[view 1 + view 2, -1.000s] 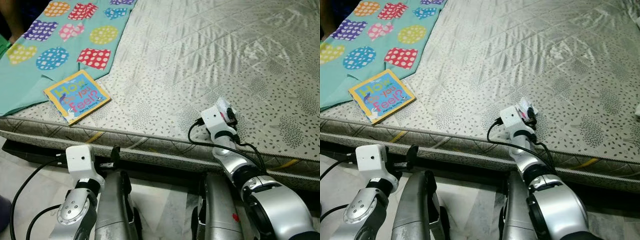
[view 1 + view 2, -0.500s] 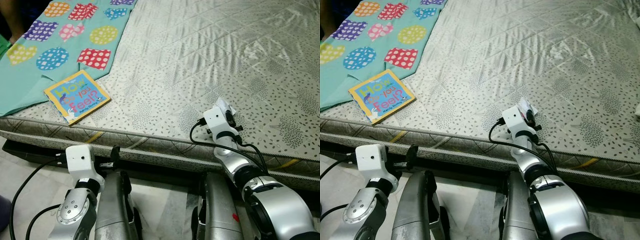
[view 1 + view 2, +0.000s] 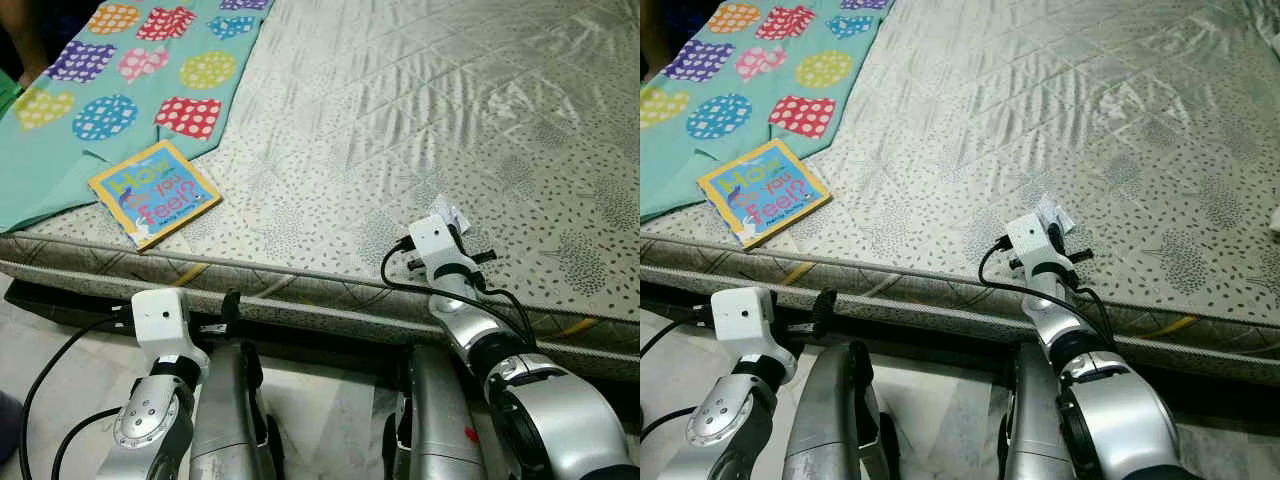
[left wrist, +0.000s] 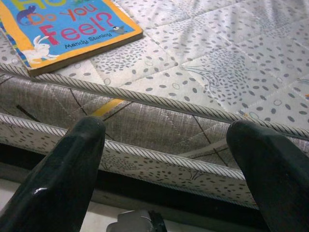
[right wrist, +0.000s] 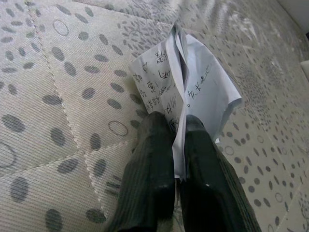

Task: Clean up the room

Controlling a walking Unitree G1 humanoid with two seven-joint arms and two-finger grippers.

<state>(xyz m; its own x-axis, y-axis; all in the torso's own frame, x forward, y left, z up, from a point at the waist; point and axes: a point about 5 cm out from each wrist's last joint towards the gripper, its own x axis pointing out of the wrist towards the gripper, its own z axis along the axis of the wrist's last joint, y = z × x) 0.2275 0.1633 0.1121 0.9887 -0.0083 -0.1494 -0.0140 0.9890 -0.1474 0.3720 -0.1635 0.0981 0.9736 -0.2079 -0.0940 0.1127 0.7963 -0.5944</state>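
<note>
My right gripper (image 5: 176,130) is shut on a folded white paper (image 5: 193,87) covered in handwriting, holding it just over the patterned mattress (image 3: 420,110) near its front edge. In the eye views the paper (image 3: 447,212) pokes out beyond the white wrist camera. A children's book titled "How Do You Feel?" (image 3: 154,192) lies flat at the mattress's front left. In front of the mattress edge, raised above the mattress top, my left gripper (image 4: 164,145) stands open with nothing between its fingers; the book (image 4: 63,21) lies beyond it.
A teal sheet with coloured spotted patches (image 3: 110,80) covers the mattress's far left corner. The dark bed base (image 3: 330,340) runs below the mattress side, with pale tiled floor (image 3: 50,360) in front. A small white object (image 3: 1275,222) shows at the right edge.
My right gripper with the paper has shifted slightly and turned a little over the mattress edge. The left arm and the book have stayed put.
</note>
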